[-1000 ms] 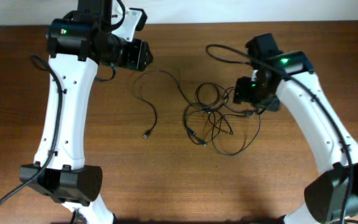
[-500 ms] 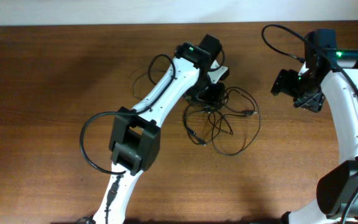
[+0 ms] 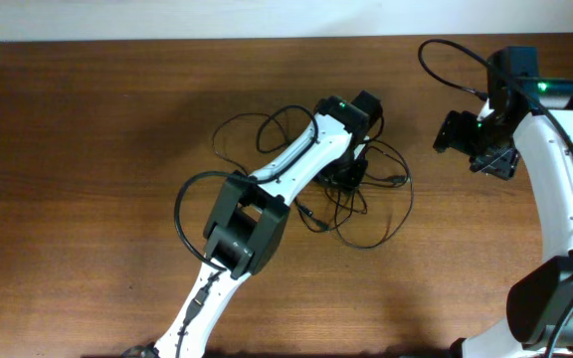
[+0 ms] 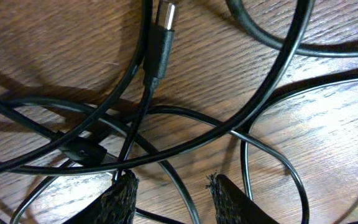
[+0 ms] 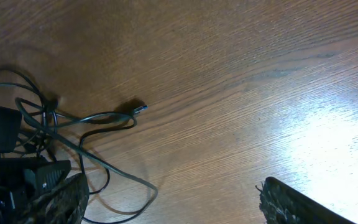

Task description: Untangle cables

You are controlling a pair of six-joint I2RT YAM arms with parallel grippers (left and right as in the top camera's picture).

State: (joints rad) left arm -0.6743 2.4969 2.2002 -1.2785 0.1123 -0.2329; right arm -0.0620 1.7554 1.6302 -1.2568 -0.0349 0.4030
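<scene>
My left gripper (image 4: 174, 200) is down on the cables (image 4: 166, 124), and its tips are almost on the wooden table (image 4: 328, 124). The two left fingers (image 4: 122, 198) stand apart, about half open, and they pinch nothing. One thin strand runs through the gap between them, and it is much thinner than the gap. Just ahead of these fingers many black loops cross over each other. Further ahead, on the side of the left finger, lies a plug (image 4: 159, 37) with a black body and a silvery tip. The tip points away from me.

My right gripper (image 5: 173, 199) is wide open and empty. Between its fingers (image 5: 288, 202) I see bare wood and, near the left finger, a loop of cable. It is raised over the table, well apart from the tangle. Seen from these fingers, the cables lie ahead and beyond the finger on the left of my view. One loose end with a small plug tip (image 5: 140, 108) reaches out from the tangle toward the middle, ahead of the gap.
</scene>
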